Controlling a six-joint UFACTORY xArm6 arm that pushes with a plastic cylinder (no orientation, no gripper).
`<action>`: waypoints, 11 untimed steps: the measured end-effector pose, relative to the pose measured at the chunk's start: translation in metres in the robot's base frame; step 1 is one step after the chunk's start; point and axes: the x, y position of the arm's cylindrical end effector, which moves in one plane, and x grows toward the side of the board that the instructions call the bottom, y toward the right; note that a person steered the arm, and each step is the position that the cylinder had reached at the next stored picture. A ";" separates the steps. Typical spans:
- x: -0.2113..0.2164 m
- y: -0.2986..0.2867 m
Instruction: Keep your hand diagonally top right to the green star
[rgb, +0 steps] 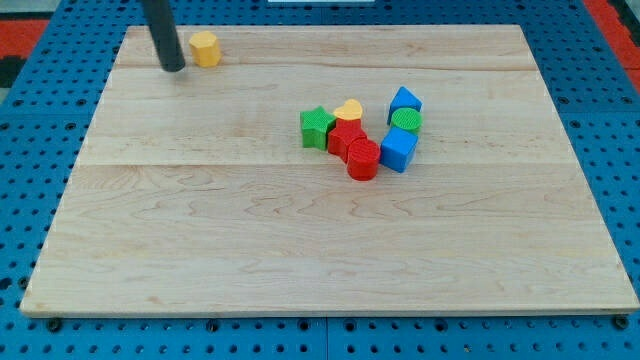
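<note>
Camera view: green star (316, 127) sits well right-below my tip (173, 68).

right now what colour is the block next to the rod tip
Yellow block, just right of my tip; the camera view shows it.

1. The pale wooden bench (300, 240) shows light grain in long planks, with a smooth, faintly satin finish.
2. The green plastic star block (316, 127) looks matt, with fine ribbing on its faces.
3. The red plastic cylinder block (363, 159) carries the same ribbed, dull surface.
4. The dark rod above my tip (173, 68) looks smooth and matt.
</note>
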 end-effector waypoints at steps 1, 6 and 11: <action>0.012 0.021; -0.026 0.122; 0.062 0.290</action>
